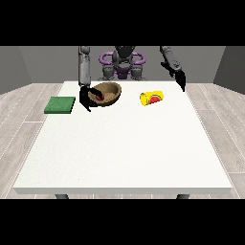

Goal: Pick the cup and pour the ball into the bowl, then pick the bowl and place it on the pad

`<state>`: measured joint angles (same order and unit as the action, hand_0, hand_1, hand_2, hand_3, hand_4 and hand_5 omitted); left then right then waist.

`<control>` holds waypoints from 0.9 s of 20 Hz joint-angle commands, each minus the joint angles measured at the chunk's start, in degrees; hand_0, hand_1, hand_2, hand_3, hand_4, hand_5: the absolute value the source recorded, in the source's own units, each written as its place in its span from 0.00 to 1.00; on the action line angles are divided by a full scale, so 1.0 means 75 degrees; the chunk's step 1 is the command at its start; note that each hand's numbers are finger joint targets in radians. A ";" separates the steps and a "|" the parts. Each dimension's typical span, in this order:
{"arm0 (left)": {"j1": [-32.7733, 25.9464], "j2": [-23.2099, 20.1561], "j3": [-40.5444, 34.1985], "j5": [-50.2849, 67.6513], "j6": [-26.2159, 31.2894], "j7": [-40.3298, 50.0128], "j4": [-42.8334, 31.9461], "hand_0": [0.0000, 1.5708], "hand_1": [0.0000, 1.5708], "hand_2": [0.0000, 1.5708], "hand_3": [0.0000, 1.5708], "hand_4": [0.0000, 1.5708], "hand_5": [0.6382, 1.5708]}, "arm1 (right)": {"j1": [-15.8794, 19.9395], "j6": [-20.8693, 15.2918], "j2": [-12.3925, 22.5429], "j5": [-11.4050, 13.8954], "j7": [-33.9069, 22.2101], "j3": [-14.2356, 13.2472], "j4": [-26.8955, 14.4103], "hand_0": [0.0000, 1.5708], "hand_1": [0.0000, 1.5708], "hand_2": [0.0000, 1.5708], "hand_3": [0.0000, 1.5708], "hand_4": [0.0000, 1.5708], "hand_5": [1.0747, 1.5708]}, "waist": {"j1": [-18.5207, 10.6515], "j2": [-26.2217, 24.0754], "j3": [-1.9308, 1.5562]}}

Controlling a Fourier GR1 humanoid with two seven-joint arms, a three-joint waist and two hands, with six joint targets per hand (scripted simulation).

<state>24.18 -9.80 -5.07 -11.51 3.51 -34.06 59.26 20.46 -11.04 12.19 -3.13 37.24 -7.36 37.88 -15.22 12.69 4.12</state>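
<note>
— Biggest first? White table (pixel 124 148), bare across the near half. Green pad (pixel 60 105) flat at its left side.

— Then? Brown bowl (pixel 106 94) tilted, just right of the pad, red ball (pixel 99 96) inside. Hand at the view's left (pixel 85 99) clamped on the bowl's rim.

— And right? Yellow cup (pixel 151 98) lying on its side. Hand at the view's right (pixel 181 81) hanging apart from it; fingers impossible to tell.

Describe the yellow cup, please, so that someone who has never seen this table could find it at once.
Start at the large white table and look to its far side, near the robot. To the right of the brown bowl, lying apart from it, is the yellow cup. It is the only yellow thing there, tipped on its side with a red patch on the curved side toward the camera, while the pad at the view's left is flat and green.
</note>
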 commanded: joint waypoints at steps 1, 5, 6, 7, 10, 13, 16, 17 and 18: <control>0.0347 -0.0093 0.0093 -0.0040 0.0129 0.0020 0.0202 0.00 0.00 0.00 0.00 0.00 0.07 | -0.0383 -0.1336 0.0631 0.1119 -0.1161 0.0439 -0.1046 1.00 1.00 1.00 1.00 0.83 0.99 | -0.0580 0.1008 -0.0472; 0.0396 0.0083 0.0279 -0.0130 0.0128 0.0041 0.0178 0.00 0.00 0.00 0.00 0.00 0.08 | -0.0574 -0.1955 0.1064 0.1487 -0.1814 0.0508 -0.0628 1.00 1.00 1.00 1.00 0.82 1.00 | -0.0837 0.0797 -0.0459; 0.0320 0.0165 0.0287 -0.0148 0.0047 0.0065 0.0111 0.00 0.00 0.00 0.00 0.00 0.08 | -0.0627 -0.1951 0.1026 0.1403 -0.2075 0.0471 -0.0460 1.00 1.00 1.00 1.00 0.81 1.00 | -0.0805 0.0585 -0.0460; 0.0321 0.0227 0.0334 -0.0139 0.0097 0.0079 0.0064 0.00 0.00 0.00 0.00 0.00 0.08 | -0.0485 -0.1861 0.1122 0.1315 -0.2464 0.0418 -0.0305 1.00 1.00 1.00 1.00 0.79 1.00 | -0.0859 0.0435 -0.0458; 0.0305 0.0365 0.0388 -0.0139 0.0098 0.0276 -0.0083 0.00 0.00 0.00 0.00 0.00 0.08 | -0.0307 -0.1733 0.1222 0.1282 -0.3423 0.0476 -0.0087 1.00 1.00 1.00 1.00 0.75 1.00 | -0.0903 0.0160 -0.0483; 0.0356 0.0138 0.0105 -0.0039 0.0101 0.0217 -0.0388 0.00 0.00 0.00 0.00 0.00 0.08 | -0.0128 -0.1377 0.1672 0.1474 -0.4500 0.0729 0.0199 1.00 1.00 1.00 1.00 0.74 1.00 | -0.0694 -0.0176 -0.0488; -0.0196 0.0241 -0.0034 -0.0048 -0.0122 0.0172 -0.0958 0.00 0.00 0.00 0.00 0.00 0.08 | -0.0315 -0.0770 0.1969 0.1981 -0.5637 0.1463 0.0611 1.00 1.00 1.00 1.00 0.81 1.00 | -0.0122 -0.1034 -0.0491; -0.0208 0.0185 -0.0105 0.0056 0.0027 0.0446 -0.1066 0.00 0.00 0.00 0.00 0.00 0.09 | -0.0157 -0.0430 0.2352 0.2211 -0.6187 0.1698 0.0777 1.00 1.00 1.00 1.00 0.82 0.98 | -0.0076 -0.1560 -0.0489; -0.0225 0.0152 -0.0202 0.0037 -0.0096 0.0394 -0.1276 0.00 0.00 0.00 0.00 0.00 0.09 | -0.0124 -0.0330 0.2429 0.2581 -0.6467 0.2104 0.1044 1.00 1.00 1.00 1.00 0.83 0.97 | 0.0218 -0.1718 -0.0480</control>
<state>24.33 -8.53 -5.05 -11.65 3.65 -31.78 53.53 19.39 -17.86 26.28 10.91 -0.64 2.44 43.10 -17.59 5.62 1.05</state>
